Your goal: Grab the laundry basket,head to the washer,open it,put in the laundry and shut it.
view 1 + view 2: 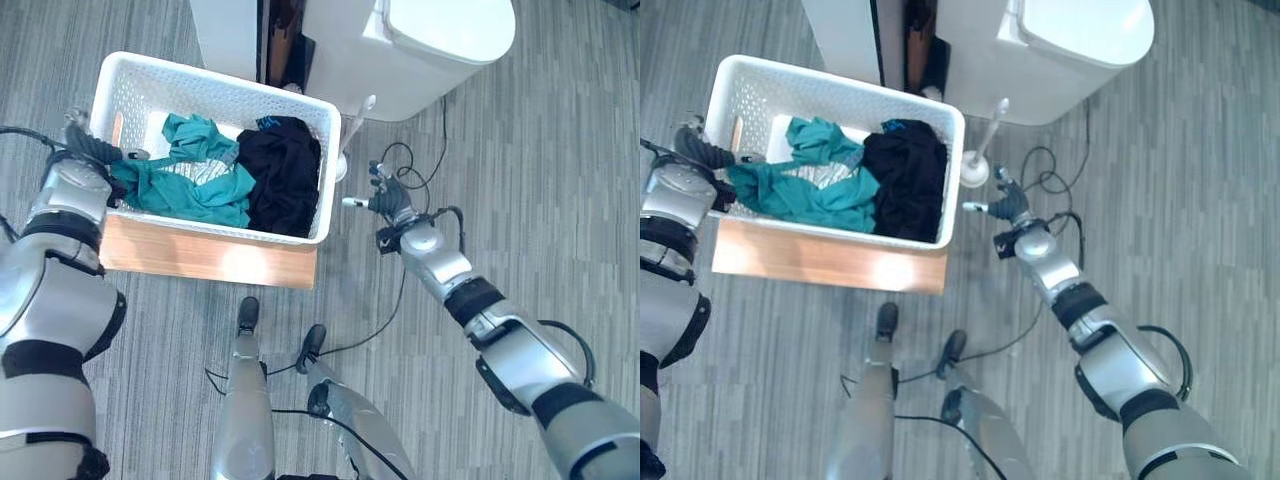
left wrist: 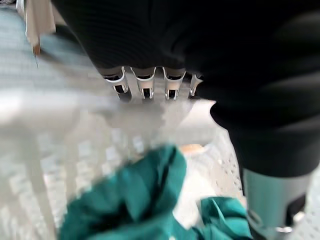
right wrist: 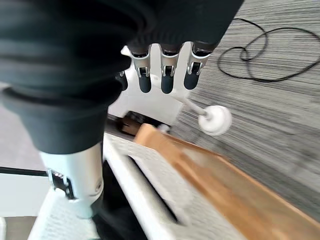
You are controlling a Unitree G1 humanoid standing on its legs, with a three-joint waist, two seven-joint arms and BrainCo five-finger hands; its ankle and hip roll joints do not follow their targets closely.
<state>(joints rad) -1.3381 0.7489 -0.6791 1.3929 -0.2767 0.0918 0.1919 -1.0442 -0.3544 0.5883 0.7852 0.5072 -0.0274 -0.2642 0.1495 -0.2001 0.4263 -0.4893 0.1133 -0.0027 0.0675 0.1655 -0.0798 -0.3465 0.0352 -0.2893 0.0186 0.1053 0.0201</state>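
Fingers of the left hand [image 1: 92, 148] lie at the basket's left end wall, draped over the rim; from the left eye view I cannot tell whether they clamp it. Laundry basket [image 1: 135, 75], white and perforated, sits on a low wooden stand [image 1: 200, 255], long axis running left to right across the robot's front. Teal garment [image 1: 190, 185] and black garment [image 1: 282, 175] are inside. Right hand [image 1: 385, 200] hangs over the grey floor [image 1: 540, 180], well apart from the basket's right end wall, fingers loosely spread, holding nothing. Toilet [image 1: 440, 40], white, stands beyond the basket to the right; a white brush [image 1: 352, 125] stands between the two

Right eye view: same layout. Left hand [image 1: 700, 150] touches the basket's left end; right hand [image 1: 1005, 205] sits clear of the right end wall, with the brush [image 1: 980, 150] just beyond it

Left wrist view: fingers [image 2: 145, 82] reach straight over the white rim [image 2: 75, 112], tips hidden behind it, so clamped or not cannot be told. Teal cloth [image 2: 135, 200] lies below, inside the basket

Right wrist view: fingers [image 3: 167, 70] straight and apart, empty. Basket's right end wall with its handle slot [image 3: 150, 190] lies beside the hand toward the wrist, not past the fingertips; stand edge [image 3: 220, 185] alongside

Judgement: left hand is the nearer, already at its end. A two-handed lift turns on the right hand travelling leftward to the right end wall, missing the brush
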